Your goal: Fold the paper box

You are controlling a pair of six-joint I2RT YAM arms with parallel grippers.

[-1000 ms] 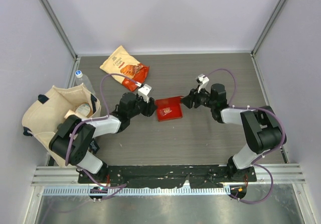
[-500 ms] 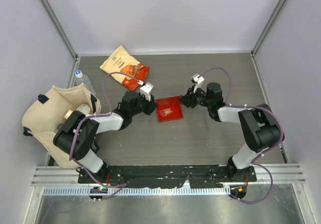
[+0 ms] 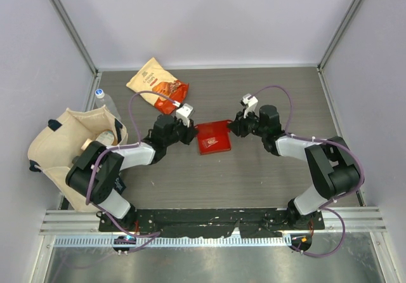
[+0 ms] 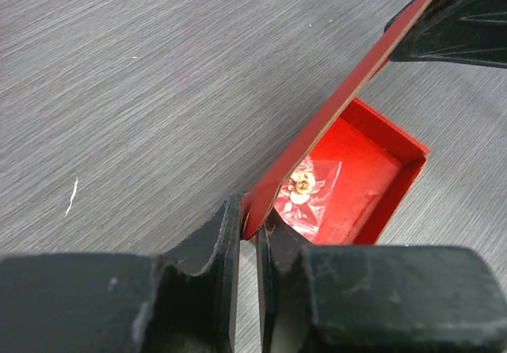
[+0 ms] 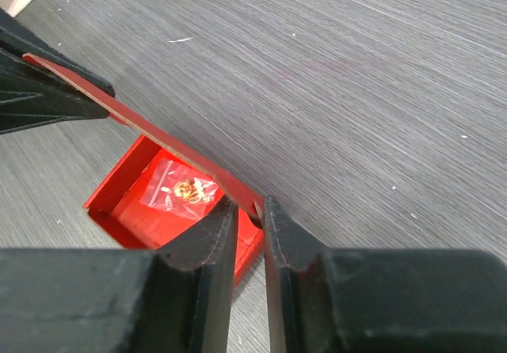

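The wrist and top views showed a little bag (image 4: 307,188) inside the box (image 3: 213,137). Both arms reached low; the left gripper (image 4: 250,222) and right gripper (image 5: 249,210) each pinched its raised flap (image 4: 348,92).

No words, brands, numbers or signs can be read in any view. The orange-and-cream snack bag (image 3: 157,85) at the far left of the bench (image 3: 254,175) carries printing, but it is too small and blurred to make out. The red paper box (image 3: 214,136) is unmarked
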